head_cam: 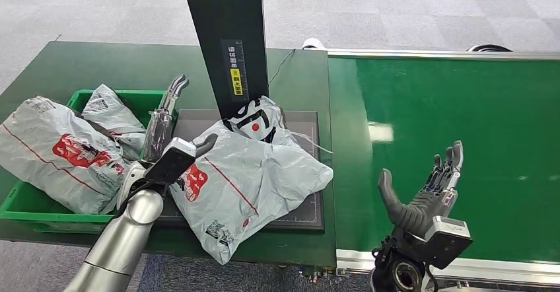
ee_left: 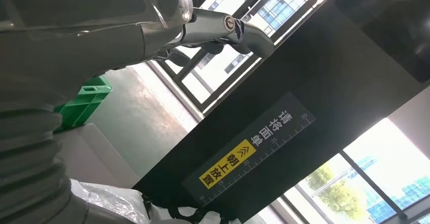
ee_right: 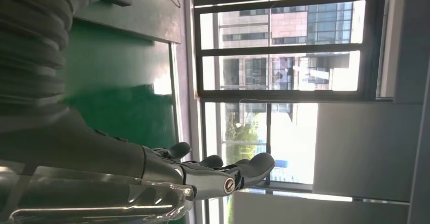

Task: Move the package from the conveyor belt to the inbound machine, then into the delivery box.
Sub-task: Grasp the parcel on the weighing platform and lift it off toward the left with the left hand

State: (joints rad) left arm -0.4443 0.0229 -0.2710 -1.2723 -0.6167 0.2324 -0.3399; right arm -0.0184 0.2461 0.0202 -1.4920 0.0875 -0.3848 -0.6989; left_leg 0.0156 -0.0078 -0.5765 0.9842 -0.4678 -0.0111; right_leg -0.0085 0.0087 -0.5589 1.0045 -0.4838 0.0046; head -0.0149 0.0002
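Note:
A grey plastic package (head_cam: 247,176) with red print lies on the dark scale plate (head_cam: 305,216) of the inbound machine, at the foot of its black post (head_cam: 228,34). My left hand (head_cam: 164,123) hovers open just left of the package, fingers stretched out and empty; in the left wrist view the left hand's fingers (ee_left: 223,29) extend in front of the black post (ee_left: 284,122). Over the green conveyor belt (head_cam: 449,120) my right hand (head_cam: 426,193) is open, palm up, holding nothing. The right hand's fingers (ee_right: 218,171) show spread in the right wrist view.
A green delivery box (head_cam: 23,203) at the left holds two more grey packages (head_cam: 63,153), one (head_cam: 112,113) behind the other. The dark green table (head_cam: 86,67) carries box and machine. The belt's metal edge (head_cam: 449,265) runs along the near side.

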